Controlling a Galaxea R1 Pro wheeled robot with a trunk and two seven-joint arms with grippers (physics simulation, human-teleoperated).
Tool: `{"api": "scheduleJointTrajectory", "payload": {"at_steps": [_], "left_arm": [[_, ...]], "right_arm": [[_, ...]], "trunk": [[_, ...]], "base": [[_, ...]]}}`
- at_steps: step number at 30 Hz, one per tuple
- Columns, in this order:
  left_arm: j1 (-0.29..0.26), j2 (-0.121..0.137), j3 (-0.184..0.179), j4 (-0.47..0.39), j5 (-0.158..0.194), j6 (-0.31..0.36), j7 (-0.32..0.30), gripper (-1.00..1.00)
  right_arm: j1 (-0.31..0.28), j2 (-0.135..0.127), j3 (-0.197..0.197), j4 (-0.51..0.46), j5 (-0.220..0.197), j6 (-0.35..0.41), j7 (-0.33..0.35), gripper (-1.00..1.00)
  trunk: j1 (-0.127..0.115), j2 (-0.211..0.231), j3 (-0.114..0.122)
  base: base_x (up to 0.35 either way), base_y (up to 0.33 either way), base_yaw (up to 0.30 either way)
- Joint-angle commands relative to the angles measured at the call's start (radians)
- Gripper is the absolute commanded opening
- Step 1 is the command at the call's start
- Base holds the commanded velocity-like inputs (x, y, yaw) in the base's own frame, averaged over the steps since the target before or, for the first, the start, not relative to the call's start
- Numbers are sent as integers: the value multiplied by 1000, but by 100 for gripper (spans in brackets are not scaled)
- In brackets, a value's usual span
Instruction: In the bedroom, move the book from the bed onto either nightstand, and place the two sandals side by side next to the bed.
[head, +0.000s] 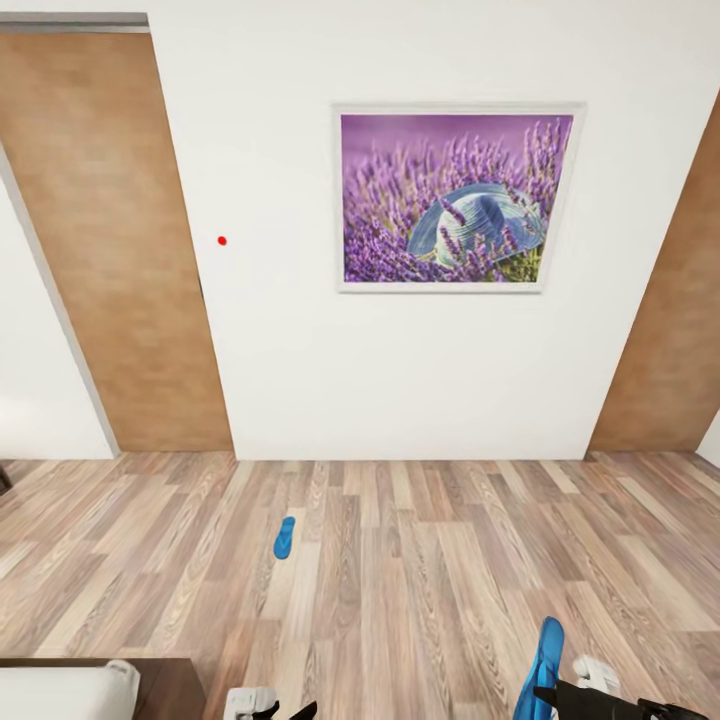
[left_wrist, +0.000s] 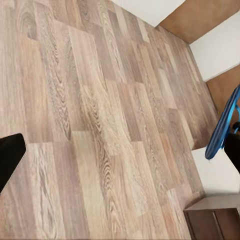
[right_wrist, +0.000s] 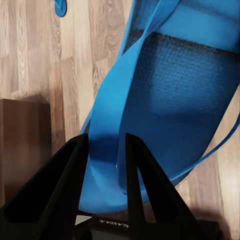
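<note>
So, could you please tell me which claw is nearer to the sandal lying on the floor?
Left. The left claw sits almost directly below the floor sandal, while the right claw, shut on the other sandal, is farther right.

two bright blue sandals: one sandal (head: 285, 537) lies flat on the wood-plank floor (head: 420, 560), well ahead of the right gripper (head: 545, 698); the other sandal (head: 542, 668) sits between that claw's two black fingers (right_wrist: 60, 185). one framed lavender picture (head: 458, 198) hangs on the white wall (head: 300, 350). one red dot (head: 222, 240) marks that wall. two brown wall panels (head: 110, 240) flank it.
</note>
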Motion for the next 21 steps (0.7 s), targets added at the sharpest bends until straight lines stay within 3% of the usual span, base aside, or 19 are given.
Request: {"api": "scheduleJointTrajectory", "payload": {"at_steps": [1,7,21], "left_arm": [[0,1,-2,-2,11,9,0,100],[0,1,-2,-2,11,9,0,100],[0,1,0,-2,11,9,0,100]], "right_arm": [[-1,0,4,2,-13,9,7,-100],[-1,0,4,2,-13,9,7,-100],[-1,0,4,2,-13,9,7,-100]], "trunk": [[1,-1,-1],[1,-1,-1],[1,-1,-1]], "base": [[313,-86,0],[291,-130,0],[300,-8,0]]}}
